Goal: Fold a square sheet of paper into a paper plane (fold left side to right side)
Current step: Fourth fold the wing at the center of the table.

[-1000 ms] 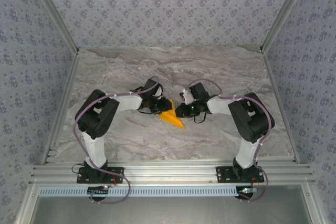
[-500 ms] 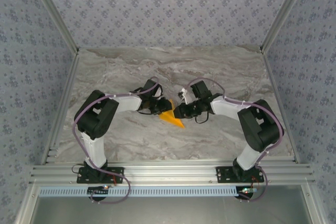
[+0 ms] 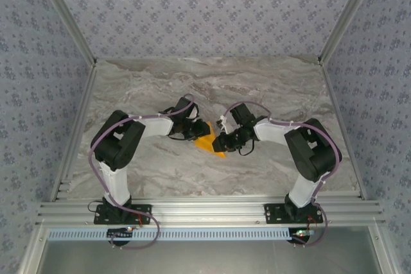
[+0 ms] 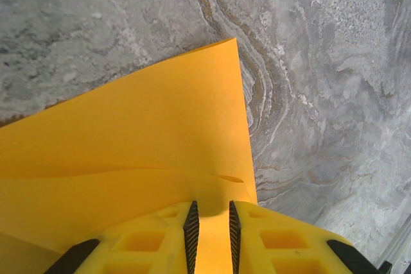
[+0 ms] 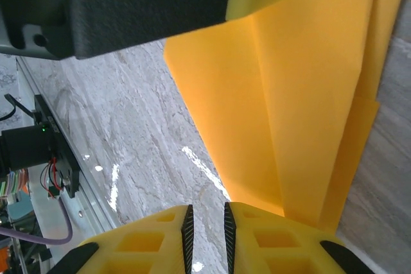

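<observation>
The right gripper (image 3: pixel 220 142) has swung down and left from where it hung a second ago, and its forearm now angles in so that the tool sits over the near right part of the orange sheet of paper (image 3: pixel 207 143); the sheet looks more bunched and shorter than before. The left gripper (image 3: pixel 192 133) has kept its place at the sheet's left edge. The paper lies partly folded near the middle of the marble table (image 3: pixel 270 81), between the two tools. In the left wrist view, the yellow fingers (image 4: pixel 148 243) are pinched on the sheet, with orange paper filling the slim slot between their black pads and the sheet's free corner lifting away over the marble. In the right wrist view, the fingers (image 5: pixel 270 235) stand close together, and the folded layers run under one of them. I cannot tell whether they grip the paper.
</observation>
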